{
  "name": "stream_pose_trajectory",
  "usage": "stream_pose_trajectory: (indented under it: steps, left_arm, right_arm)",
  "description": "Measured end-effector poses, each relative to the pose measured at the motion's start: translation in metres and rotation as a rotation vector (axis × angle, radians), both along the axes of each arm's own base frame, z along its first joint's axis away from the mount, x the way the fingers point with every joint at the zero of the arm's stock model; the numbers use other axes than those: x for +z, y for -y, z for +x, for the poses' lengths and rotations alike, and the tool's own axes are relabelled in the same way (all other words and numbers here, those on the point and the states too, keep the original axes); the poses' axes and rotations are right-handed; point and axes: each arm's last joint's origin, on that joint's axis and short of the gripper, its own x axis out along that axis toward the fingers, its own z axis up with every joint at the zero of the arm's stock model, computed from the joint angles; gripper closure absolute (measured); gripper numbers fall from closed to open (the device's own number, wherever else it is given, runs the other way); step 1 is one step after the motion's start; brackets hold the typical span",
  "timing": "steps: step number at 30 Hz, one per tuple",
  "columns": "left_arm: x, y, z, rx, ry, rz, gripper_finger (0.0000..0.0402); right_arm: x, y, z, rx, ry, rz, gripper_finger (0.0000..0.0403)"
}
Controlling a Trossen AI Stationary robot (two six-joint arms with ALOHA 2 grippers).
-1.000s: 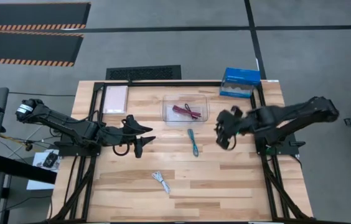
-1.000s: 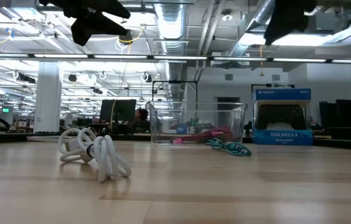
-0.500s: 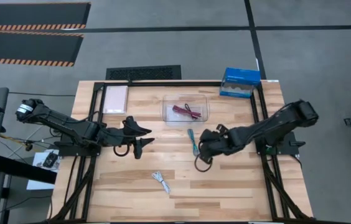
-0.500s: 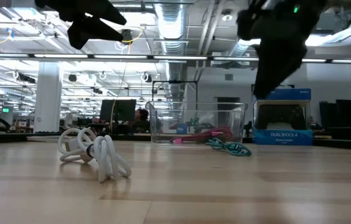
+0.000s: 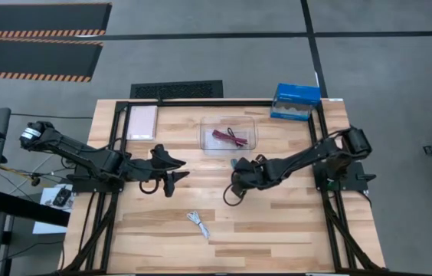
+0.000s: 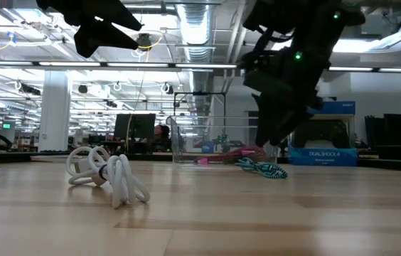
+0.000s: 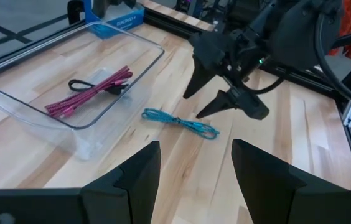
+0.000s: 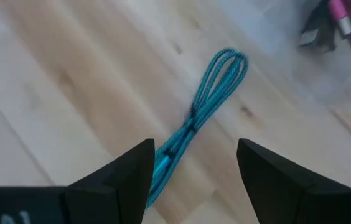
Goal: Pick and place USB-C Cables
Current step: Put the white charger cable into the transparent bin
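A teal cable (image 8: 200,112) lies flat on the wood (image 7: 180,122) just in front of the clear bin (image 5: 203,134). My right gripper (image 7: 195,104) hangs open a little above it, fingers pointing down, touching nothing (image 8: 194,168). In the high view this gripper (image 5: 234,188) covers most of the teal cable. A dark red cable (image 7: 88,94) lies on the bin's floor with a black loop (image 7: 79,83) beside it. A white cable (image 5: 198,223) lies near the table's front edge (image 6: 108,174). My left gripper (image 5: 171,172) waits open at mid-left, well above the table.
A blue box (image 5: 296,100) stands at the back right corner. A flat pale pad (image 5: 142,121) lies at the back left. Bare wood stretches between the teal cable and the white cable and across the front right.
My right gripper has swung from the table's right side toward the left and come down, from well above the table to just over the teal cable. No cable has moved.
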Motion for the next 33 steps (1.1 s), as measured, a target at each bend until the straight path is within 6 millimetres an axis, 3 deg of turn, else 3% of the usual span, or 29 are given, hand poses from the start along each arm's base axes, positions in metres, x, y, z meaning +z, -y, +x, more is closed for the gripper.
stream_pose_trajectory:
  steps: [6, 15, 20, 24, 28, 33]
  left_arm:
    - [0.0, 0.0, 0.0, 0.003, -0.001, -0.005, 0.0214]
    - [-0.01, 0.008, -0.004, -0.111, -0.064, -0.096, 0.0214]
    - [-0.031, 0.03, -0.005, -0.248, -0.13, -0.131, 0.0214]
    - [-0.059, 0.058, -0.008, -0.414, -0.316, -0.254, 0.0214]
    - [-0.088, 0.085, -0.012, -0.452, -0.457, -0.289, 0.0214]
    - [-0.115, 0.102, 0.001, -0.407, -0.414, -0.204, 0.0214]
  right_arm:
    - [0.002, 0.003, 0.004, -0.023, 0.044, -0.013, 0.0148]
    - [0.004, -0.035, 0.003, 0.084, 0.118, 0.024, 0.0148]
    - [0.007, -0.057, 0.001, 0.156, 0.173, 0.037, 0.0148]
    - [0.008, -0.067, -0.002, 0.185, 0.18, 0.04, 0.0147]
    - [0.008, -0.073, -0.004, 0.199, 0.182, 0.038, 0.0147]
    - [0.008, -0.074, -0.004, 0.186, 0.192, 0.025, 0.0147]
